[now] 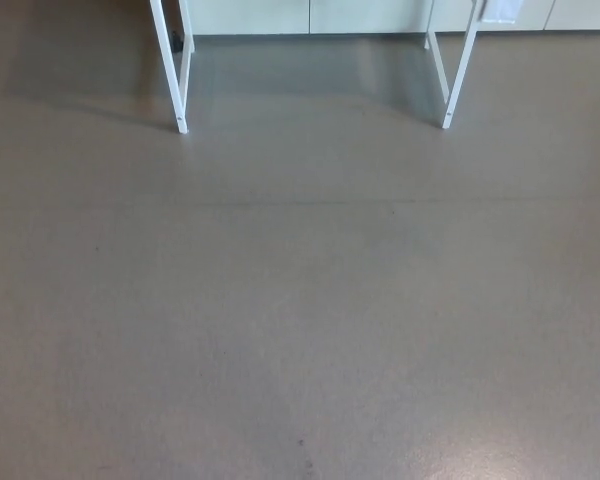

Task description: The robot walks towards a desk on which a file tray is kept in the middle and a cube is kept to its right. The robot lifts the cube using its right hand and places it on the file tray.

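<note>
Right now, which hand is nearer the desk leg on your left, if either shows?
Cannot tell: neither left hand nor right hand is in view. Only that desk leg, the other leg, white cabinet fronts and grey floor show.

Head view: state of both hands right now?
Left hand: not in view.
Right hand: not in view.
Only grey floor, white desk legs and white cabinet fronts show.

Head cam tilted down at floor (300, 300) (desk legs (176, 90) far, top).

Grey floor (300, 300); far end, white desk L leg (172, 70) & R leg (461, 65) stand on it
</note>
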